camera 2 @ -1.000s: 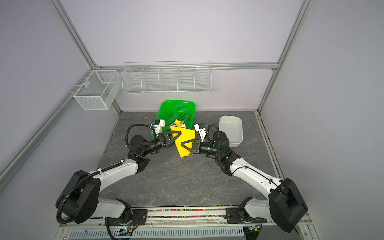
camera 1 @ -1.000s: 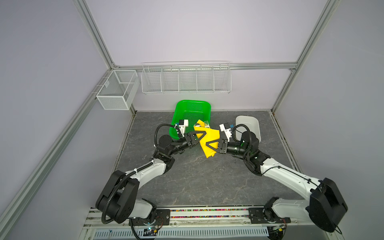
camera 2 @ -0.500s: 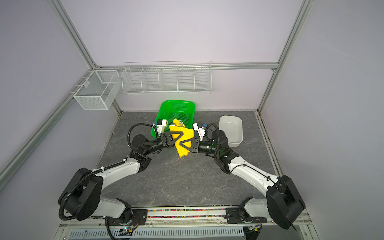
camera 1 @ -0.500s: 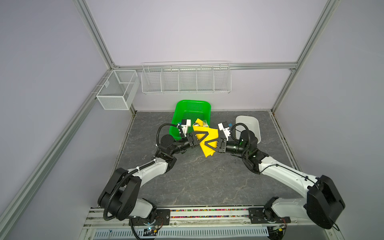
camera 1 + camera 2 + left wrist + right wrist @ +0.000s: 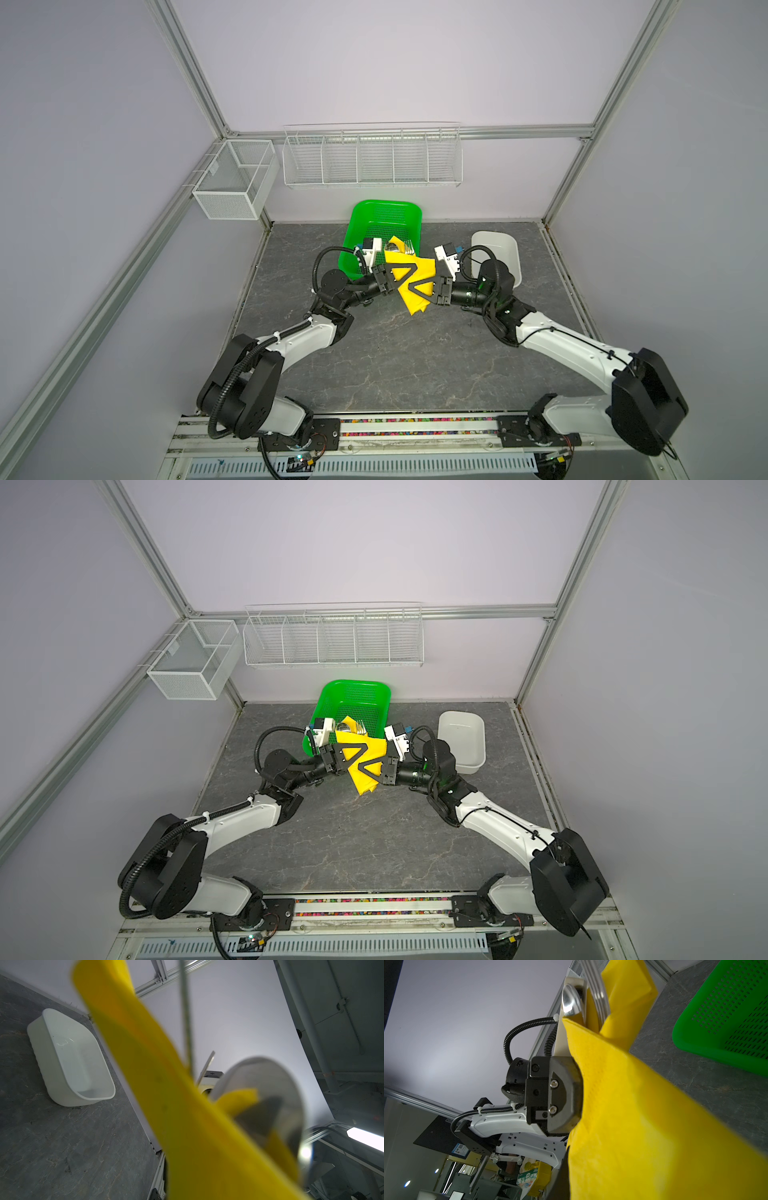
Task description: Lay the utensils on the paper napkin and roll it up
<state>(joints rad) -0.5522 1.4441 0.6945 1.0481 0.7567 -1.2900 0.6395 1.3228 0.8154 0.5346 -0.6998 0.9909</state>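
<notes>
Clearly, the bright yellow paper napkin [image 5: 415,306] wrapping the slim silver utensils [image 5: 400,248] hangs above the grey bench [image 5: 374,357], long axis toward the green plastic basket [image 5: 384,203]; left tool [image 5: 409,270] and right tool [image 5: 413,287] both pinch it.

Both top views evenly lit, soft diffuse overhead light, faint shadows, mild wide-angle stretch at edges; left wrist view, paper napkin [image 5: 166,1105] and spoon [image 5: 270,1088] blurred, lamp [image 5: 365,1138] glaring; right wrist view dimmer, sharper

Yellow paper napkin [image 5: 412,304] loosely rolled, tilted off the table, silver utensils [image 5: 400,248] poking from its far end
</notes>
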